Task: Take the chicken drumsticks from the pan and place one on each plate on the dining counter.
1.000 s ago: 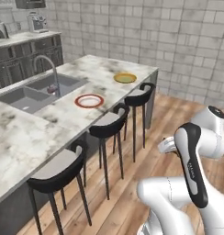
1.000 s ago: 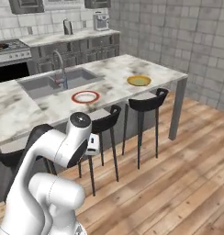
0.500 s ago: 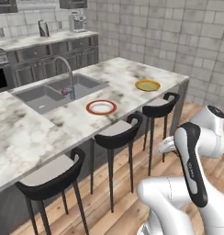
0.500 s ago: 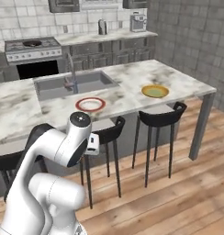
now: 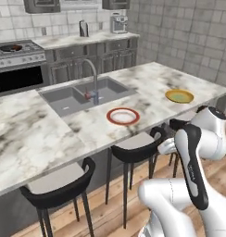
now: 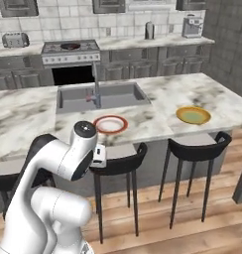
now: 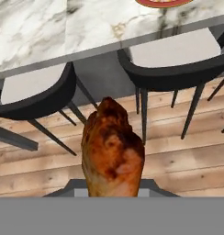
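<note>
On the dining counter [image 5: 147, 78], seen from my left base view, two plates sit near the front edge: a red-rimmed plate [image 5: 123, 116] and a yellow plate [image 5: 179, 96]. From the right, the pan [image 6: 70, 46] rests on the stove [image 6: 71, 49]. At my hand, my pincer [image 7: 113, 195] pinches one chicken drumstick [image 7: 113, 151] above two stools [image 7: 178, 55].
</note>
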Motion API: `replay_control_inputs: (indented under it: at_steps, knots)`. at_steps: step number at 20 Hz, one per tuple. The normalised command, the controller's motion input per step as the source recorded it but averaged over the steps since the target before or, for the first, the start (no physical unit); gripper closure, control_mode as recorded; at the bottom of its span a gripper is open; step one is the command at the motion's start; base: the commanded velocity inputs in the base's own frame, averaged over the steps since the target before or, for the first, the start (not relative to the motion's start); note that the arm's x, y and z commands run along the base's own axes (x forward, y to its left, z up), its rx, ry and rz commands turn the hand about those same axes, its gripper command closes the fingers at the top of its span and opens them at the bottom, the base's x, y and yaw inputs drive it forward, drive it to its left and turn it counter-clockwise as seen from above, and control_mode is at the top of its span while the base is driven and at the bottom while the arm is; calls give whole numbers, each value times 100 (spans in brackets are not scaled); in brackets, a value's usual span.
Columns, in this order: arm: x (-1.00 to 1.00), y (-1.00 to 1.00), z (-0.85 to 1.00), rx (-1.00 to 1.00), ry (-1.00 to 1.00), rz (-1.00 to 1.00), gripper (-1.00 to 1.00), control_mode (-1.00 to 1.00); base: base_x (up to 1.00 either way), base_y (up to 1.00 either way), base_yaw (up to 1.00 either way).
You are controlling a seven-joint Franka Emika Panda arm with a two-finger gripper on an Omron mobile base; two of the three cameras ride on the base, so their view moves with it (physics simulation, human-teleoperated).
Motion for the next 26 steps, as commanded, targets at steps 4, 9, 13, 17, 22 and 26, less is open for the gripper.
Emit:
replay_control_inputs:
  at_steps: [4,9,13,17,22,26]
  knots:
    - [0,0,0,0,0,0,100,100,88,-42,22]
    - [0,0,0,0,0,0,100,100,70,-7,21]
    - [0,0,0,0,0,0,100,100,56,-9,29]
    - [11,-5,0,0,-1,6,100,-100,38,-12,22]
    - [56,-3,17,0,0,3,100,-100,0,0,0]
    - [67,-18,11,0,0,0,100,-100,0,0,0]
